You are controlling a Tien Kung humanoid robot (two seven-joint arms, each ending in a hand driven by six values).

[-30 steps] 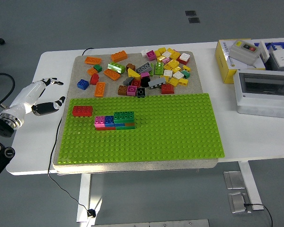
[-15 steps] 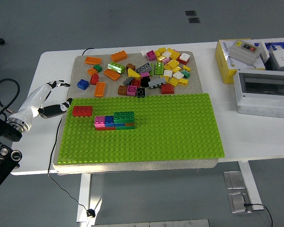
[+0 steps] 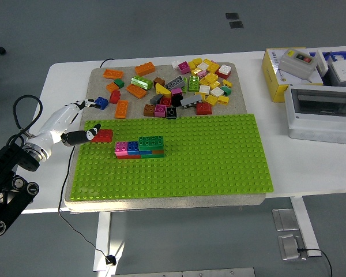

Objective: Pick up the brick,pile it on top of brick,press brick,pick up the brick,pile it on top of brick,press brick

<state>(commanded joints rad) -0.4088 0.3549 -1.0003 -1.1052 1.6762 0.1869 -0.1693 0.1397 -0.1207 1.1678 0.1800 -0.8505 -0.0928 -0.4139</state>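
White and black, the left hand (image 3: 75,120) reaches in over the far left corner of the green baseplate (image 3: 219,156); its fingers are spread and loose, holding nothing; the dark thumb tip touches or nearly touches the left end of the red brick (image 3: 103,135), which sits on the baseplate just in front of the hand; I cannot tell whether they meet. A second ago the hand hung well to the left, off the mat over the white table (image 3: 161,57); half a second ago it was at the mat's edge; it has now moved right and forward to the red brick. Just beyond the brick, to the hand's right, stands the small stack (image 3: 140,147) of pink, blue, green and orange bricks, unchanged; the blue brick (image 3: 101,103) lies off the baseplate next to the fingertips; further away, at the far side, lies the heap of loose bricks (image 3: 184,86), also unmoved; the right hand is out of view.
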